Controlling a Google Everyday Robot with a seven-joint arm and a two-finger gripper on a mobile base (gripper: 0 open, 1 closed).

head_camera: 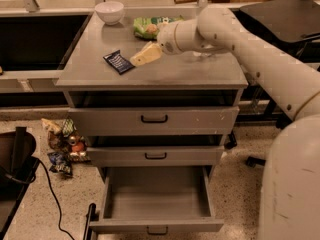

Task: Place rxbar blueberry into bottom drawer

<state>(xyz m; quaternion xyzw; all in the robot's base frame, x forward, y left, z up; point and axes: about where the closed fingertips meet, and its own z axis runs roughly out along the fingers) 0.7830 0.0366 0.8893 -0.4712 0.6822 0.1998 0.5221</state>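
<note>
On the grey counter (200,70), the rxbar blueberry (119,62) lies flat, the robot's gripper (145,54) just beside it, wide open; below, the bottom drawer (155,226) stands pulled open.

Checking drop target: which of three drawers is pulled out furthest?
The bottom drawer, its inside showing; top drawer and middle drawer barely protrude. Pincer is beside the rxbar blueberry.

The white arm (250,49) reaches in from the view's right, its claw (145,54) apparently angled slightly downward.
</note>
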